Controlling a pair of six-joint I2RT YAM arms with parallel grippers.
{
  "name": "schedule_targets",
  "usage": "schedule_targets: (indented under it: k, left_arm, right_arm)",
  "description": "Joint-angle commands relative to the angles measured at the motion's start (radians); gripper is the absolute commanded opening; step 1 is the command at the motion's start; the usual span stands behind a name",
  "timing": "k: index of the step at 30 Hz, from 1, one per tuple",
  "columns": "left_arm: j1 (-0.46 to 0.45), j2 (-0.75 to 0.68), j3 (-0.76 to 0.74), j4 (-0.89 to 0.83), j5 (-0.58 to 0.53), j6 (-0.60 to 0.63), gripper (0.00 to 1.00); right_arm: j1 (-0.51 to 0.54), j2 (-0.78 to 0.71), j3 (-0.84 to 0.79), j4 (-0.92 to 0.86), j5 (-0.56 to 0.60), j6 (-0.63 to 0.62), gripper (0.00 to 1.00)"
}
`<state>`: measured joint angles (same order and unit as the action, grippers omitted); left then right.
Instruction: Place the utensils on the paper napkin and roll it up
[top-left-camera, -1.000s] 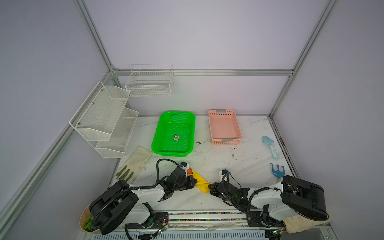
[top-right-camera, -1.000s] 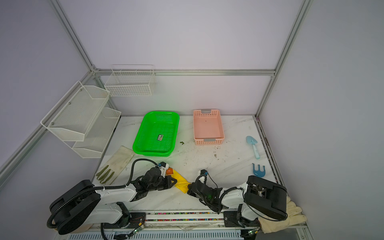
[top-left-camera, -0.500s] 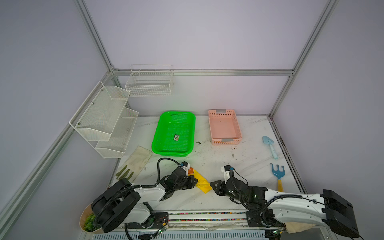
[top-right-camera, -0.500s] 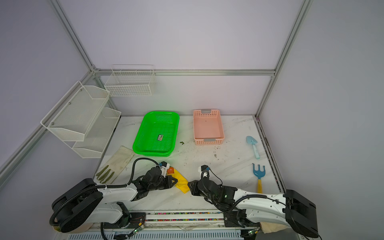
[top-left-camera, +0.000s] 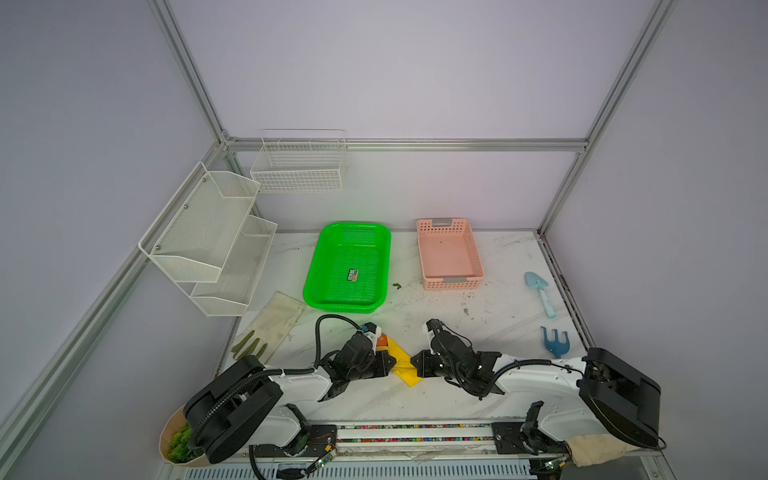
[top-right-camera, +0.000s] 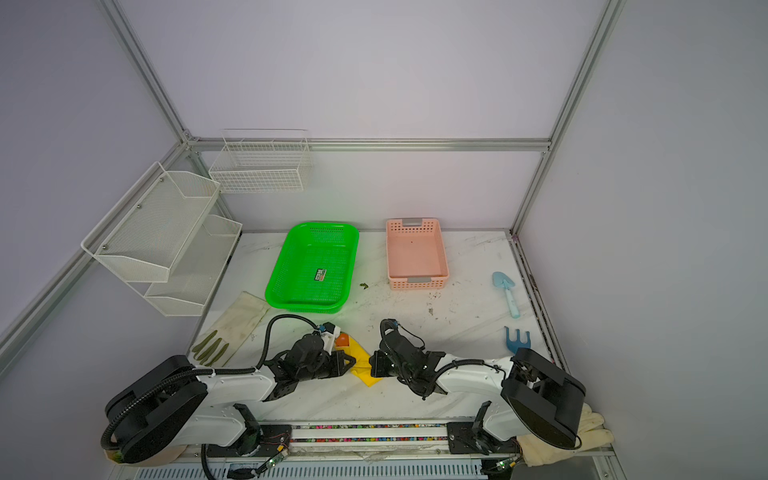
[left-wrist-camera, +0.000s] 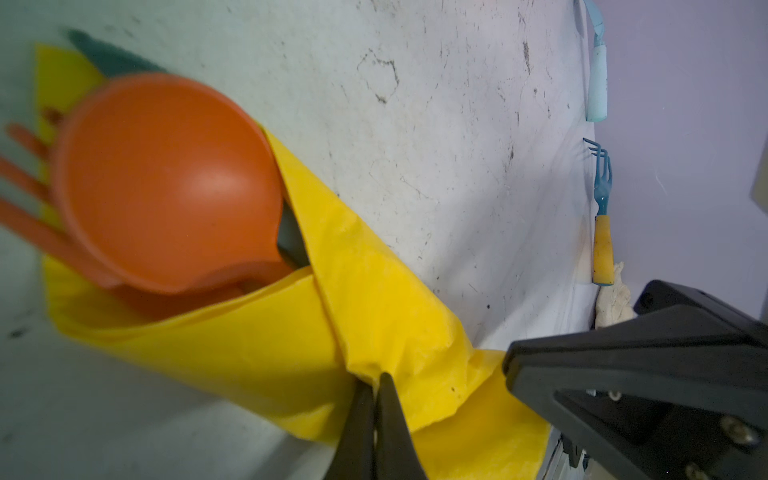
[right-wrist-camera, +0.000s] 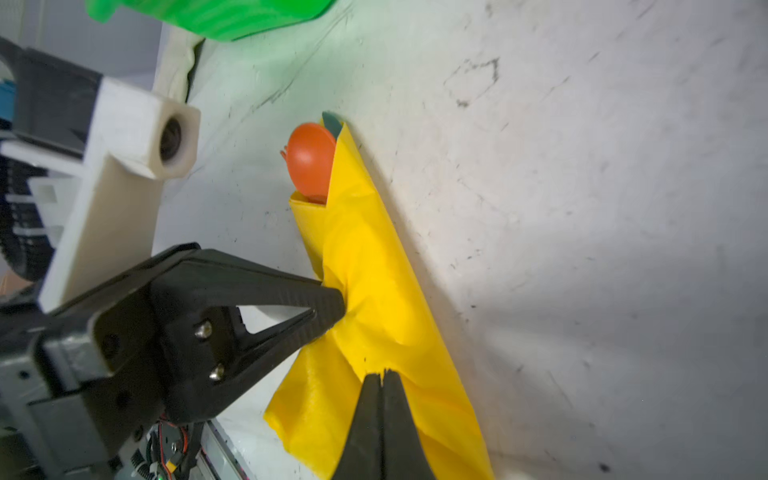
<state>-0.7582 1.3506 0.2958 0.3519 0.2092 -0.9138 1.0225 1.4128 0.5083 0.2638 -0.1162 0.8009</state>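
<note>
The yellow paper napkin (top-left-camera: 401, 361) lies near the table's front edge, wrapped into a loose roll around the utensils. An orange spoon bowl (left-wrist-camera: 166, 183), orange fork tines (left-wrist-camera: 25, 178) and a teal tip (right-wrist-camera: 332, 122) stick out of the roll's far end. My left gripper (left-wrist-camera: 376, 379) is shut, pinching a fold at the roll's middle from the left. My right gripper (right-wrist-camera: 382, 374) is shut but empty, just above the roll's lower part, at the right. In both top views the two grippers (top-left-camera: 390, 361) (top-left-camera: 413, 365) face each other across the napkin (top-right-camera: 360, 361).
A green basket (top-left-camera: 347, 266) and a pink basket (top-left-camera: 451, 253) stand at the back. A light blue toy shovel (top-left-camera: 540, 293) and a blue rake (top-left-camera: 555, 340) lie at the right. A cream glove (top-left-camera: 274, 324) lies at the left, below white wire racks (top-left-camera: 208, 232).
The right arm's rear links swung out to the right half a second ago and have come back. Both grippers have stayed at the napkin roll, which has hardly moved.
</note>
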Motion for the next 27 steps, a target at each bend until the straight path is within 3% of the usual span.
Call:
schedule_targets:
  k: [1,17,23,27]
  left_arm:
    - [0.008,0.035,0.021,-0.129,-0.040,0.029,0.01]
    - [0.010,0.021,0.036,-0.164,-0.052,0.044,0.03]
    - [0.017,-0.038,0.076,-0.265,-0.077,0.067,0.17]
    - [0.031,-0.123,0.099,-0.351,-0.113,0.075,0.37]
  right_arm:
    - [0.019,0.027,-0.022,0.132,-0.081,-0.002,0.00]
    - [0.041,0.169,-0.131,0.296,-0.087,0.074,0.00]
    - [0.047,0.186,-0.150,0.296,-0.067,0.109,0.00]
    - [0.051,0.175,-0.162,0.282,-0.048,0.124,0.00]
